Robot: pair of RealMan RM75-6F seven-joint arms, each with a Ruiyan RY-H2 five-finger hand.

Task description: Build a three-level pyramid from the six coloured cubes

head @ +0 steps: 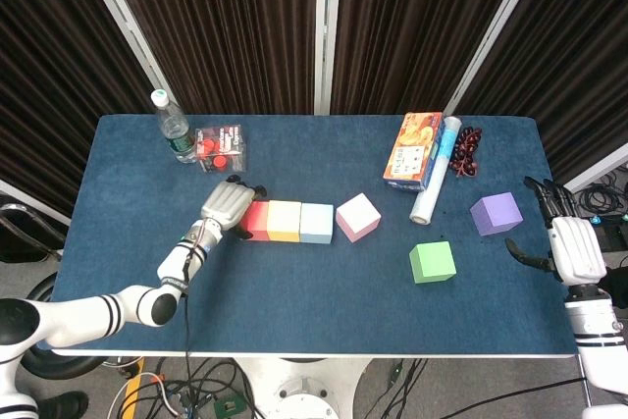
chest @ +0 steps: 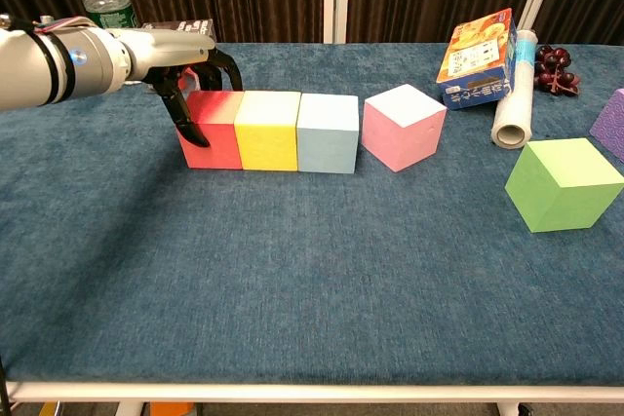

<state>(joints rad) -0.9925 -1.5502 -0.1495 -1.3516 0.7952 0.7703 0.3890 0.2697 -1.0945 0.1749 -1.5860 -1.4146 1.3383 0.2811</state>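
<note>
The left hand [chest: 190, 80] has its dark fingers [chest: 181, 109] curled over the far-left edge of the red cube [chest: 212, 131], the thumb at its near face and the other fingers behind it. It reads as a sideways press rather than a lift, since the cube sits flat on the table [head: 294, 291].

The likely reason is plain: the red cube, the yellow cube [chest: 266, 130] and the pale blue cube [chest: 327, 132] stand in one row, faces touching, and a push from the left end closes any gaps so the bottom level is tight.

The pink cube [chest: 403, 126] sits just right of the row, turned at an angle and apart from it. The green cube [chest: 563, 183] lies nearer and further right, and the purple cube [head: 495, 213] is near the right edge. None is stacked yet.

The right hand [head: 572, 248] is held above the right edge of the table, fingers spread, holding nothing, close to the purple cube.

Along the far side are a water bottle [head: 172, 126], a small red packet [head: 220, 147], an orange box [head: 413, 150], a white roll [head: 436, 183] and dark grapes [head: 465, 152]. The printing on them is too small to read.
</note>
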